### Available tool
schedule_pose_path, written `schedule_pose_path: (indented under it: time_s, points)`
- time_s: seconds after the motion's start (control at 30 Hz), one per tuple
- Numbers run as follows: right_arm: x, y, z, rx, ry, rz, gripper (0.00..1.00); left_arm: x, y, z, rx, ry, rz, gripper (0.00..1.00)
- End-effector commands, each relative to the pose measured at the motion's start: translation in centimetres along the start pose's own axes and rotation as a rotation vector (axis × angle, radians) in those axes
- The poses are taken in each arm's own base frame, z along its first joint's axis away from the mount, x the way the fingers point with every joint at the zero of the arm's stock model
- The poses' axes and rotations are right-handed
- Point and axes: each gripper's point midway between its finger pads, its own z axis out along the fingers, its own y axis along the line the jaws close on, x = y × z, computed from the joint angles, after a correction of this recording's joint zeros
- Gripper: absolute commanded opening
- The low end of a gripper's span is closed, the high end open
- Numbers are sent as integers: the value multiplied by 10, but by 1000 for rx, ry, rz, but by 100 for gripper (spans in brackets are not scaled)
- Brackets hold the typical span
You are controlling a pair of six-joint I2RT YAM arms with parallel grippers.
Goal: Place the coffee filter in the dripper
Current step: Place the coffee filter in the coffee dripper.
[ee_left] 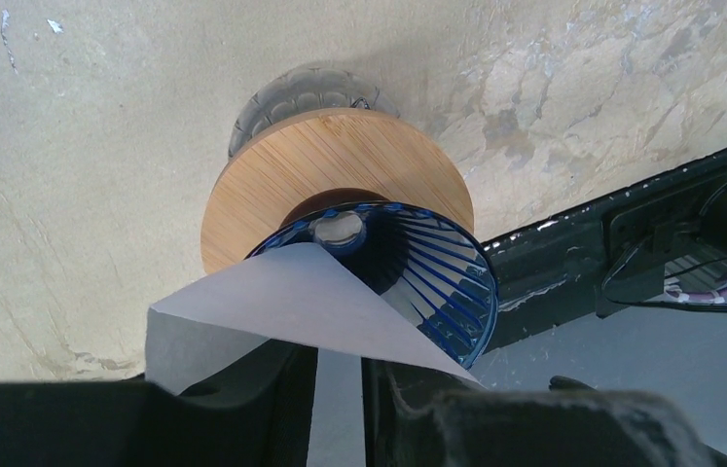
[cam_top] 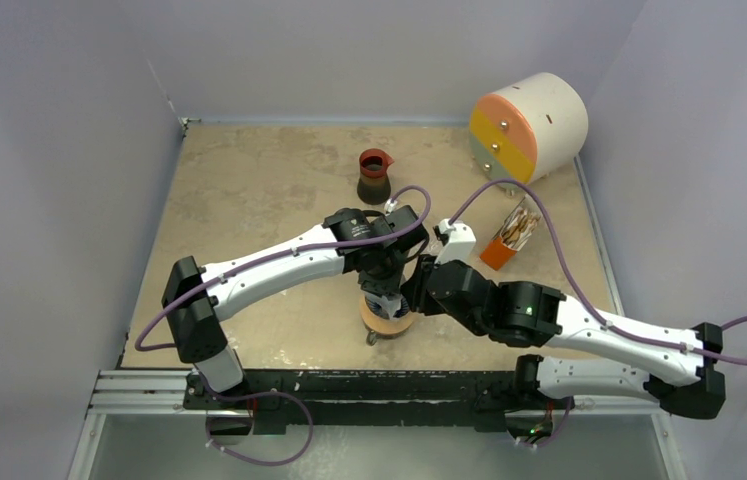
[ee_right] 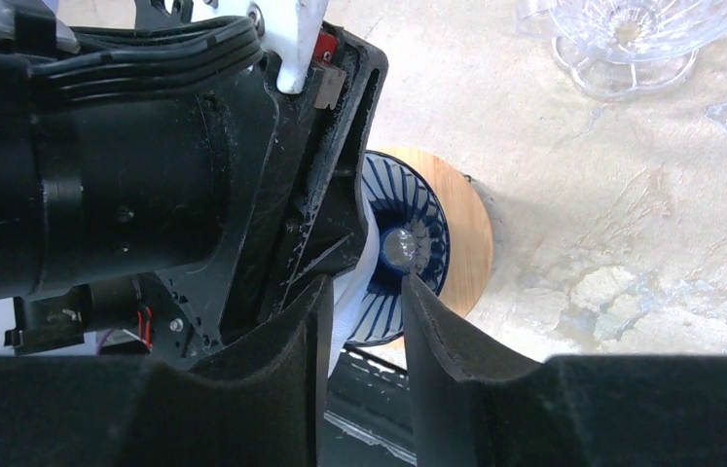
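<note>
Clamping coffee filter [ee_left: 281, 302], left gripper [ee_left: 340, 365] is holding its tip at the mouth of dripper [ee_left: 427, 272] — dripper sitting on wooden ring [ee_left: 330, 156]. Right gripper [ee_right: 367, 302] is straddling coffee filter — clamped or not, cannot tell.

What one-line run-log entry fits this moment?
left gripper: shut on coffee filter, tip inside dripper | right gripper: straddles coffee filter | status: unseated

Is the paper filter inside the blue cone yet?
Partly in: the filter has its tip inside the dripper; the rest overhangs the rim.
</note>
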Motion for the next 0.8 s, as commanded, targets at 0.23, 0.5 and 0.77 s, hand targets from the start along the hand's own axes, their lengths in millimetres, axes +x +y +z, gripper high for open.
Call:
schedule_pose_path:
  time_s: [0.23,0.5,0.77]
  points:
    - [-16,12,8,5,-65,0,31,1,-3,-10,34,-9,24,12]
    - [-14,12,13,17,-65,-4,18,4,-2,-10,38,-4,25,8]
    - [-12,12,17,23,-57,-10,6,5,-3,-9,43,0,27,6]
